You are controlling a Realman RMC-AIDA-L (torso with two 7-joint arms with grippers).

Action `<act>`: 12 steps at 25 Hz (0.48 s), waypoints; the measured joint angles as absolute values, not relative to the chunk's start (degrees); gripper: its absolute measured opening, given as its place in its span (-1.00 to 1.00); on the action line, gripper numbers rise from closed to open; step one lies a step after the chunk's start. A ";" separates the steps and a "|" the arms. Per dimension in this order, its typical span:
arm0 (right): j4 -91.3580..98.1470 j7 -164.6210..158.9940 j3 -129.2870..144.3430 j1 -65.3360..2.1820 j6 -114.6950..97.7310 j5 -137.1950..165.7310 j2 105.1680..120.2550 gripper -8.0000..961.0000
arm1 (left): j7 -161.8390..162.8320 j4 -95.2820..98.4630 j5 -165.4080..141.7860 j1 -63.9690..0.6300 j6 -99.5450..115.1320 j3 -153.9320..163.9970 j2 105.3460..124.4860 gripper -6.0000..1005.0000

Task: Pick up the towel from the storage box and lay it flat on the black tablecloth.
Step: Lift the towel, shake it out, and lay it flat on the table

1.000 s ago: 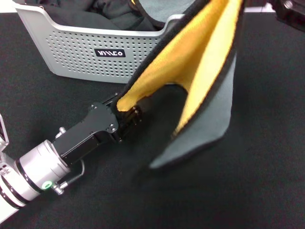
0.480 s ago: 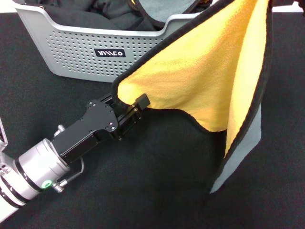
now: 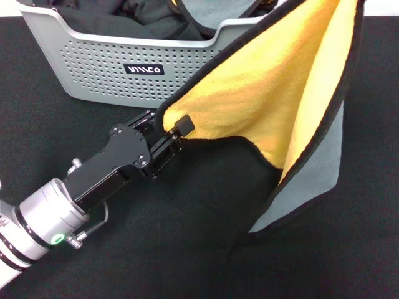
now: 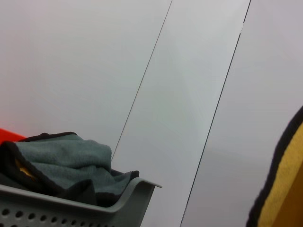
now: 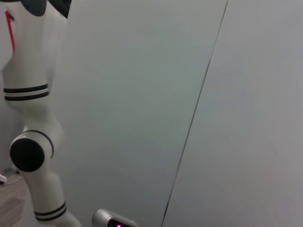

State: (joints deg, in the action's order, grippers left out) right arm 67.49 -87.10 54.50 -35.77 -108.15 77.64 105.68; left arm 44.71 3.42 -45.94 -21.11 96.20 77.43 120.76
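The towel (image 3: pixel 262 93) hangs spread above the black tablecloth (image 3: pixel 187 255), yellow-orange side towards me, with its grey-green side (image 3: pixel 312 180) showing at the lower right. Its upper end runs out of the head view at the top right. My left gripper (image 3: pixel 172 124) is part open at the towel's lower left corner, just in front of the storage box (image 3: pixel 93 65). The towel's black-trimmed edge (image 4: pixel 284 189) also shows in the left wrist view. My right gripper is out of view.
The storage box holds folded black cloths (image 3: pixel 124 15) and a grey-green cloth (image 4: pixel 61 156) over its rim (image 4: pixel 128 198). A white robot body (image 5: pixel 28 94) stands by the wall in the right wrist view.
The towel has opened out from a narrow fold into a wide sheet. My left gripper has risen a little with the corner. The right gripper has left the picture.
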 joint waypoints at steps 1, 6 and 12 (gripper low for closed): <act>67.49 -87.10 54.50 -35.77 -108.15 77.64 105.68 -0.98 | 44.70 3.42 -45.93 -21.06 96.21 77.44 120.76 -0.14; 68.14 -87.71 52.19 -35.89 -108.67 77.61 105.65 -0.98 | 44.56 3.43 -46.08 -21.11 96.24 77.63 120.76 -0.14; 69.41 -88.55 52.05 -35.89 -108.93 77.63 105.65 -0.99 | 44.55 3.43 -46.07 -21.38 96.24 77.62 120.76 -0.14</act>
